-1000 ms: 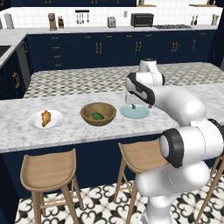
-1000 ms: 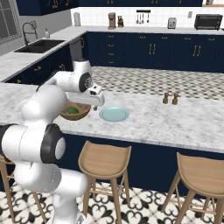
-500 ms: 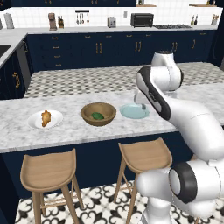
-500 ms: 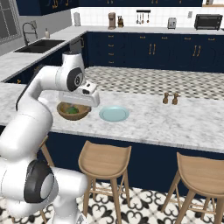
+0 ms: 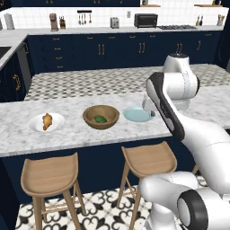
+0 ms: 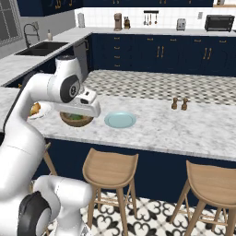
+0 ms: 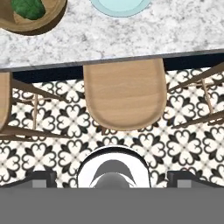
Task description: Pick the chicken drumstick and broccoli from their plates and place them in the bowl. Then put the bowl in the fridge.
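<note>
Left base view: the marble counter (image 5: pixel 90 134) runs across the middle of the scene, with navy cabinets (image 5: pixel 103 49) and a second counter behind it and two wooden stools (image 5: pixel 49 175) tucked under its near edge on the patterned tile floor (image 5: pixel 103 206). The white arm (image 5: pixel 179 90) rises from the lower right and bends over the right part of the counter; its hand sits just beside the pale blue-green plate (image 5: pixel 138 114), which lies bare. The bowl (image 5: pixel 101 117) stands in the middle of the row, between the two plates and apart from both, and the broccoli (image 5: pixel 100 119) rests inside it. The white plate (image 5: pixel 46 122) lies at the left end of the row, and the chicken drumstick (image 5: pixel 46 121) lies on it.

Right base view: the arm (image 6: pixel 55 92) crosses in front of the bowl (image 6: pixel 76 119) and hides part of it; the blue-green plate (image 6: pixel 120 120) is just beside the bowl, and two small shakers (image 6: pixel 179 103) stand well apart to the right.

Hand view: the camera looks down past the counter edge (image 7: pixel 113 48) onto a stool seat (image 7: pixel 124 94), with the bowl (image 7: pixel 33 17) holding the broccoli (image 7: pixel 28 8) at the upper left. The gripper's fingertips show far apart at the bottom, so it is open and holds nothing.
</note>
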You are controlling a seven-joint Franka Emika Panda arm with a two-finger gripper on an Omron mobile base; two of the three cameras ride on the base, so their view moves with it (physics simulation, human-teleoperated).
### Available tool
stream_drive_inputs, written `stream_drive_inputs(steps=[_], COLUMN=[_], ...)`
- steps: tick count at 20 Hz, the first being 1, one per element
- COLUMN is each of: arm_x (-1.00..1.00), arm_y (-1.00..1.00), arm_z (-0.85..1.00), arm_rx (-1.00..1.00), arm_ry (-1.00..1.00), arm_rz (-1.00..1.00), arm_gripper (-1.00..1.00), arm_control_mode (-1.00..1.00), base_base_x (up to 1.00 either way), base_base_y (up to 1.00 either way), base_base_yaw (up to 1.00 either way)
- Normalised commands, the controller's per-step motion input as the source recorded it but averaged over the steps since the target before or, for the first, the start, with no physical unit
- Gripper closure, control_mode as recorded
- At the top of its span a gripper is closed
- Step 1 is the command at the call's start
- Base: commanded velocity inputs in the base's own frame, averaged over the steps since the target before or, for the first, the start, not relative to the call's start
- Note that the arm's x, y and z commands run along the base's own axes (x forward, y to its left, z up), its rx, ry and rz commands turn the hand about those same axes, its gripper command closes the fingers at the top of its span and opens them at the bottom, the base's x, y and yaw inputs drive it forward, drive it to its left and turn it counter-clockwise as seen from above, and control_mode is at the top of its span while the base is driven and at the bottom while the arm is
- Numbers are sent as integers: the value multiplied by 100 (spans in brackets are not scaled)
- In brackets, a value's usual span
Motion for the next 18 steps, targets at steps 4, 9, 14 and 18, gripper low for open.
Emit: stream_drive_inputs(steps=[4,9,14,18], arm_x=[-5,0,0,0], arm_y=[1,0,0,0], arm_z=[0,0,0,0], arm_rx=[0,0,0,0], arm_ry=[0,0,0,0], arm_rz=[0,0,0,0], arm_gripper=[-100,-100,-100,-100], arm_control_mode=[100,100,100,100], base_base_x=[-3,-3,0,40], base_base_y=[14,99,96,21], base_base_yaw=[0,0,0,0])
